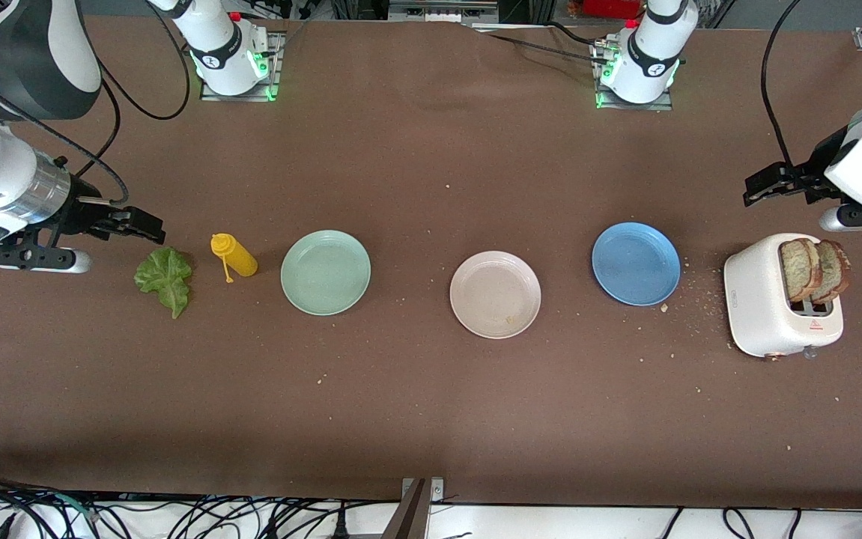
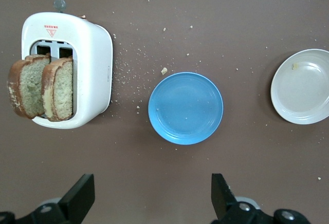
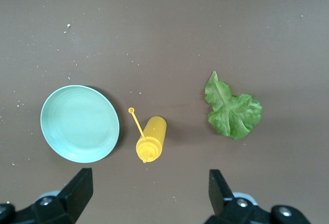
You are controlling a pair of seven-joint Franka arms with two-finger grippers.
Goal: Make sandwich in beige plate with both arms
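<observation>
Front view: we list beige plate (image 1: 495,294) bare, left gripper (image 1: 764,187) and right gripper (image 1: 138,224) released; bread (image 1: 814,268) at plate's three o'clock comes first.

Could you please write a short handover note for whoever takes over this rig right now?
Left hand: open, empty, up over the table by the toaster.
Right hand: open, empty, up by the lettuce.
Both bread slices stand in the toaster. The lettuce lies flat at the right arm's end, beside the mustard bottle.
Beige plate holds only crumbs, between the mint plate and the blue plate.
Done: nothing.
Left: bread, lettuce, bread onto the beige plate.
</observation>
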